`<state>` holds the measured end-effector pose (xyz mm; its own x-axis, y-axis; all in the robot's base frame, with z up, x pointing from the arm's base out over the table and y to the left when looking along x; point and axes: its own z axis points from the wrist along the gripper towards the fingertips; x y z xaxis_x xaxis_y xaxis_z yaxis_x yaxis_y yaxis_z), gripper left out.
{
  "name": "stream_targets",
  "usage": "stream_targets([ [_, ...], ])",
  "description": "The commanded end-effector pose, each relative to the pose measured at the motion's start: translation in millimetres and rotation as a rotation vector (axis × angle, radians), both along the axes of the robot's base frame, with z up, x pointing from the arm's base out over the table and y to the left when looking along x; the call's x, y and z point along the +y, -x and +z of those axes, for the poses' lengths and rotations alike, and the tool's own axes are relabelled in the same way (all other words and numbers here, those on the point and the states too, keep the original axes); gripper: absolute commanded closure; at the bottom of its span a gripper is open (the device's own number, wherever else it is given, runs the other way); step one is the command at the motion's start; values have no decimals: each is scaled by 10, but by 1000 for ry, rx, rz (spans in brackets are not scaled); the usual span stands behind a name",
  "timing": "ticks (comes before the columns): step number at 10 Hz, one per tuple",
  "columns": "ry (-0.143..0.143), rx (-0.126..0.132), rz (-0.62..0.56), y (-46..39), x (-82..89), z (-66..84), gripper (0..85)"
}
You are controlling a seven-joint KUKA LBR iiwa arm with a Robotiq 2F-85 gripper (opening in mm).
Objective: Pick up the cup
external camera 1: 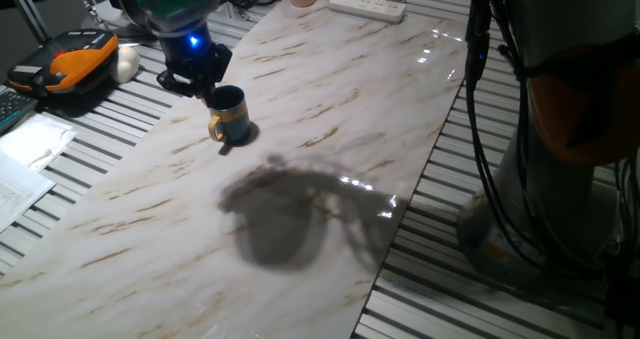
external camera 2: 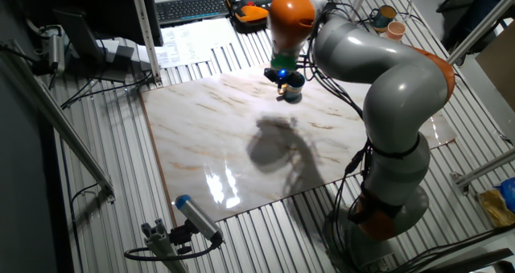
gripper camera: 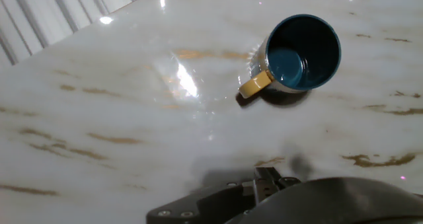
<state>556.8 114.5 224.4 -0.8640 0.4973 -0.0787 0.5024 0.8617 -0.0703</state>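
Marble table [external camera 1: 330, 99] carried the upright cup [external camera 1: 230, 114], just beside the gripper [external camera 1: 195, 74]; whether its jaws were open, I couldn't tell.

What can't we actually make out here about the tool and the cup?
- Tool open or shut: in one fixed view it is a dark blur; in the hand view its fingers show only at the bottom edge.
- Tool-to-cup contact: in one fixed view they overlap, gap unreadable.
- Cup in the other fixed view: too small, partly covered by the arm.
- Cup's outer wall and base: the hand view looks straight down into it.
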Motion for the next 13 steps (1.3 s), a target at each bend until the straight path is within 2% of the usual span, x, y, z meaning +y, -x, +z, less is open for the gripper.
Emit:
stream_targets([
  [1,-5,-5,-175,-4,-2,-5,850],
  [3,17,-11,-297,-1,-7,-2,850],
  [4,41,-20,-340,0,-8,-1,850],
  [5,78,-30,-410,-1,-8,-5,850],
  [7,134,-29,-533,-2,-15,-1,850],
  [8,144,-28,-569,-3,-25,7,850],
  [10,130,-27,-615,-6,-41,-9,850],
  [13,82,-29,-764,-26,-52,-60,850],
])
